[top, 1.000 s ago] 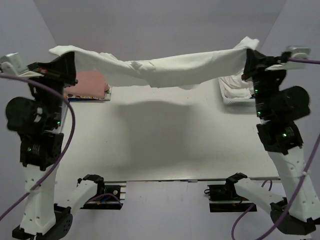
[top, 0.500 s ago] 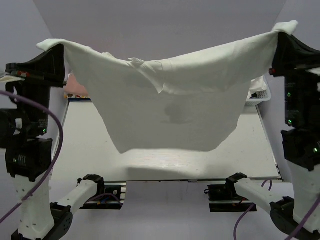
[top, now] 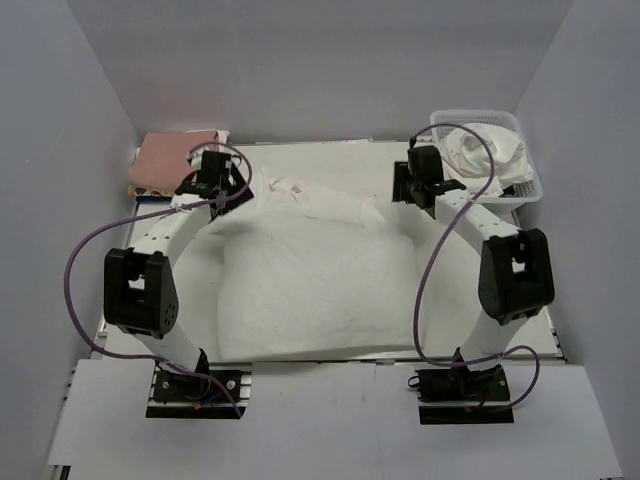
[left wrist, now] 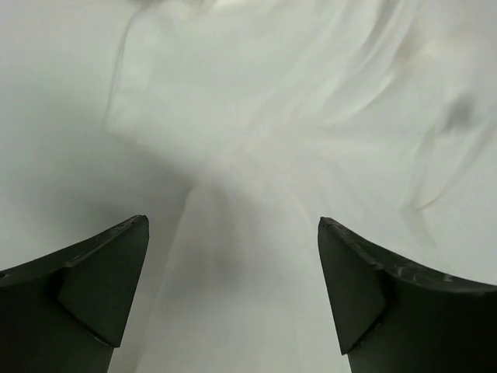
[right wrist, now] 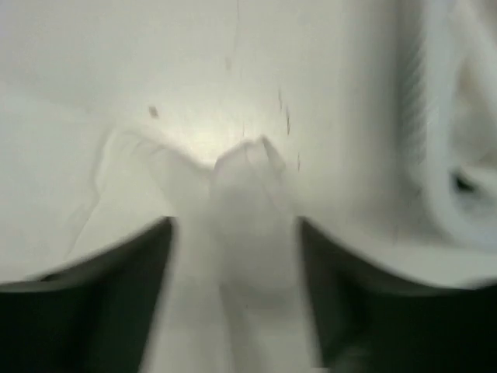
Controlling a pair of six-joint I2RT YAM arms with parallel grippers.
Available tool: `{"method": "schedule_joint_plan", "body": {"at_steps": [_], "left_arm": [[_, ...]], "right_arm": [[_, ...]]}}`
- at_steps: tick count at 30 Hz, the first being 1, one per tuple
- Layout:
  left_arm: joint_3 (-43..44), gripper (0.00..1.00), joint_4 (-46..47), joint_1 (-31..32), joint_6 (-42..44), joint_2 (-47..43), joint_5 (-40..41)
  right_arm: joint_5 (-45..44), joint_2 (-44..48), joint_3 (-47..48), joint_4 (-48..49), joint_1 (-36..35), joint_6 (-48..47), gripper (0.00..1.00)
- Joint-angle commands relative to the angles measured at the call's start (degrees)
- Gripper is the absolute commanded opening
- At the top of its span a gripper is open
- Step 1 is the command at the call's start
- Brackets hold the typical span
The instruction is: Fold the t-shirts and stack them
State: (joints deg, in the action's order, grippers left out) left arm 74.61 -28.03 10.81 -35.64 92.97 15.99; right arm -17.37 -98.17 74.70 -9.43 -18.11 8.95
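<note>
White t-shirt (top: 320,290) lies spread flat — left tool (left wrist: 233,225) wide over it, right tool (right wrist: 233,225) blurred — cannot tell.

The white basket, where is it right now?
In the top view the basket sits at the far right corner of the table, just beyond the right end effector.

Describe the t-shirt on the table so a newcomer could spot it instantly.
Look at the white table. The t-shirt is the big white cloth spread flat across its middle. Unlike the crumpled white cloth in the basket at the far right corner, it lies open.
</note>
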Motion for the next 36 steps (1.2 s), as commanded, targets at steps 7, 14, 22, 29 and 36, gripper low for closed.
{"method": "schedule_joint_plan", "body": {"at_steps": [7,14,22,29,36], "left_arm": [[-9.11,1.00,3.68,0.97,0.65,-6.75,-11.90],[-13.88,1.00,7.03,2.11,-0.05,-3.06,-25.73],[-24.42,1.00,8.96,4.48,-3.55,-1.30,-28.64],[-18.03,1.00,1.77,3.69,-3.03,8.96,-18.02],[6.57,1.00,-7.38,3.08,-1.89,26.89,-13.79]], "right_arm": [[10.57,2.63,-3.14,1.96,-0.26,1.87,0.90],[20.26,1.41,-5.97,6.53,-1.84,-0.86,0.90],[21.58,-12.28,6.77,2.32,-3.25,2.55,0.90],[17.63,-19.51,9.16,-3.22,-2.37,14.94,0.90],[14.47,-9.86,-8.75,-4.90,-0.26,22.77,0.90]]}}
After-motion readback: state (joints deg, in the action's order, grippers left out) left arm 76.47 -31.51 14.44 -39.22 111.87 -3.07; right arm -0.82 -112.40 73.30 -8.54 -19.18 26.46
